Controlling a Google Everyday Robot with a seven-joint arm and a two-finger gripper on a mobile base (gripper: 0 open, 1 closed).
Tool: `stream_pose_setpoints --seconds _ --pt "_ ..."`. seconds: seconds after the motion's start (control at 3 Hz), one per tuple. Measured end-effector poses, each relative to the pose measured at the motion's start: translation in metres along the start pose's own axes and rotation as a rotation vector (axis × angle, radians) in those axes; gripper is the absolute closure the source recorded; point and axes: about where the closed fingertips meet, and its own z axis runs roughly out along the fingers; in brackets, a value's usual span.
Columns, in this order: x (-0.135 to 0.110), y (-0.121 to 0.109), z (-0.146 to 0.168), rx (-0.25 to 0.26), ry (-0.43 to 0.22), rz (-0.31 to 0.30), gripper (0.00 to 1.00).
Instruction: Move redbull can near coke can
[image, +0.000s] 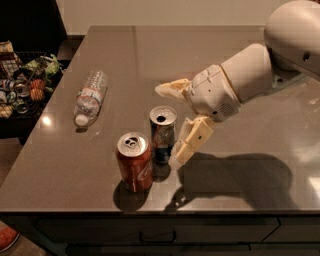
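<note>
The redbull can (163, 135) stands upright on the surface (145, 55), near its front edge, its silver top showing an opened mouth; the coke can (134, 162) stands upright just beside it, to the front-left, with the two either touching or a sliver apart, which cannot be told from this angle. The end effector (172, 122) sits at the right of the redbull can with its two fingers spread wide apart and clamped on nothing; one pale finger (172, 88) reaches out behind and above the can's top, clear of it; the other finger (192, 140) slants down along the can's right side, its tip low near the can's base, and whether it brushes the can cannot be told. The white arm (250, 75) runs in from the upper right and throws a dark shadow on the surface at the front right. Farther left, a clear plastic bottle (90, 97) lies on its side, well apart from both cans; beyond the left edge stands a basket (22, 90) of mixed items.
</note>
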Motion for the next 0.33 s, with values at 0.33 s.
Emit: stream_pose_setpoints --seconds 0.33 --pt "0.0000 0.0000 0.0000 0.000 0.000 0.000 0.00"
